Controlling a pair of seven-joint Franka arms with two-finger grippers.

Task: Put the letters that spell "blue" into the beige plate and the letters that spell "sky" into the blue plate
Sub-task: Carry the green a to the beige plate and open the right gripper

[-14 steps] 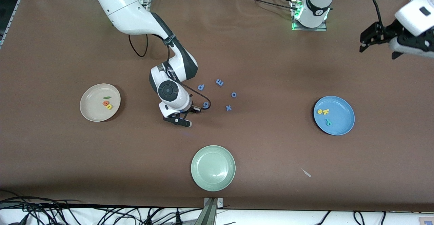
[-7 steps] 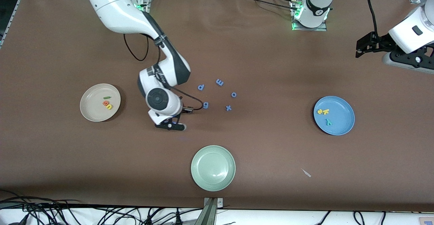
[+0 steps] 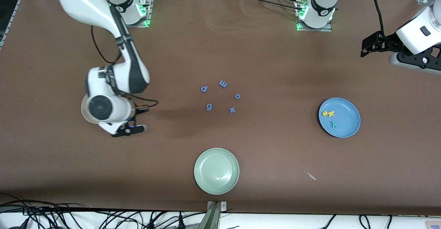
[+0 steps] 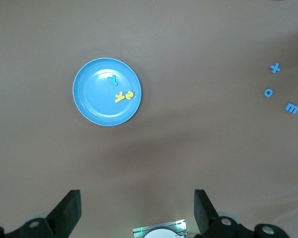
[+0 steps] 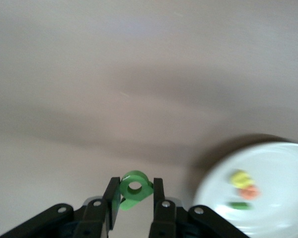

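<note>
My right gripper (image 3: 137,129) is shut on the green b (image 5: 134,190) and hangs by the edge of the beige plate (image 5: 273,193). In that plate lie the yellow u (image 5: 240,178), the orange e (image 5: 250,192) and the thin green l (image 5: 239,205). From the front, the right wrist covers all but a sliver of the beige plate (image 3: 83,110). The blue plate (image 3: 339,117) holds the yellow s and k (image 3: 328,113) and the teal y (image 3: 333,123). My left gripper (image 3: 365,48) waits open in the air at the left arm's end, with the blue plate (image 4: 107,91) in its wrist view.
Several blue-purple letters lie mid-table: p (image 3: 204,89), m (image 3: 223,83), o (image 3: 237,96), g (image 3: 208,107), x (image 3: 232,110). A pale green plate (image 3: 216,170) sits nearer the front camera. A small white scrap (image 3: 311,176) lies nearer the front camera than the blue plate.
My right arm has swung away from the blue-purple letters to the beige plate, carrying the green b. The left arm shifted slightly and then held still.
</note>
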